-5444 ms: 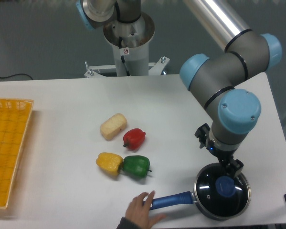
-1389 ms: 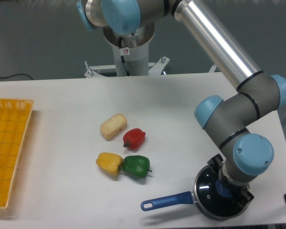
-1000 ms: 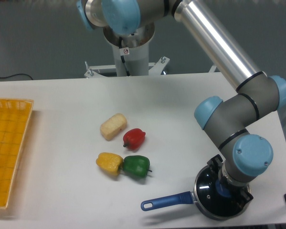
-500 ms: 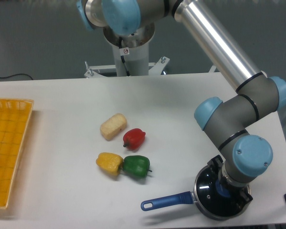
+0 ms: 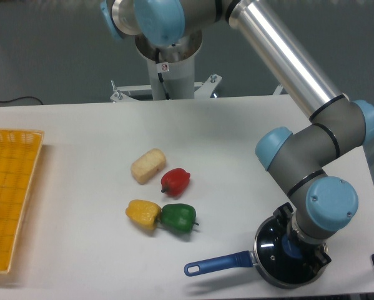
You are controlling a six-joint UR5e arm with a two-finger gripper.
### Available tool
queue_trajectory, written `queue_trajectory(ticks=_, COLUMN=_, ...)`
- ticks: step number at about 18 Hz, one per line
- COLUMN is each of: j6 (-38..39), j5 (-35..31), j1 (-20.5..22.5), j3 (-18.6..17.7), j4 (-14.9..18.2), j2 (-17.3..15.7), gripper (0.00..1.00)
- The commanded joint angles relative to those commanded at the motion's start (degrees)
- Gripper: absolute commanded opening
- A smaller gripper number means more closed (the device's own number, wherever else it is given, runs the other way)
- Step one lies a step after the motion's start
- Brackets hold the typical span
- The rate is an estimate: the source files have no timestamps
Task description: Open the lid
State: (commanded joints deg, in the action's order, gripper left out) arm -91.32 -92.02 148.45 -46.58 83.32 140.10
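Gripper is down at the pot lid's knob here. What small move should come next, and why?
Probably a short straight lift. The gripper sits low over the round blue knob of the dark glass lid, which lies flat on the black saucepan with the long blue handle. The wrist hides the fingers, so confirm that they are shut on the knob first.

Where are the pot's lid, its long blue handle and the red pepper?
lid (image 5: 271, 249), fixed camera view, on the dark glass left of the knob.
blue handle (image 5: 216, 263), fixed camera view, mid-length.
red pepper (image 5: 175, 181), fixed camera view, on its body.
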Motion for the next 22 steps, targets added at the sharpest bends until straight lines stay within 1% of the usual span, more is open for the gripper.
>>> queue_trajectory(ticks=1, j6=0.00, j5=0.00, j1=0.00, j3=0.09, j4=0.00, j2=0.00, gripper=0.92)
queue_trajectory(ticks=3, j6=0.00, j5=0.00, j1=0.00, j3=0.00, j4=-0.09, j2=0.00, gripper=0.87)
queue_trajectory(ticks=5, j6=0.00, j5=0.00, j1=0.00, j3=0.00, j4=0.00, j2=0.00, gripper=0.78)
queue_trajectory(ticks=8, j6=0.09, j5=0.00, j1=0.00, j3=0.00, j4=-0.09, j2=0.00, gripper=0.74)
queue_trajectory(ticks=12, j6=0.09, j5=0.00, j1=0.00, j3=0.00, j4=-0.09, j2=0.00, gripper=0.73)
queue_trajectory(ticks=18, j6=0.18, j5=0.00, j1=0.00, j3=-0.35, j4=-0.18, j2=0.00, gripper=0.64)
queue_trajectory(ticks=22, j6=0.26, j5=0.09, j1=0.00, j3=-0.44, j4=-0.35, j2=-0.09, gripper=0.60)
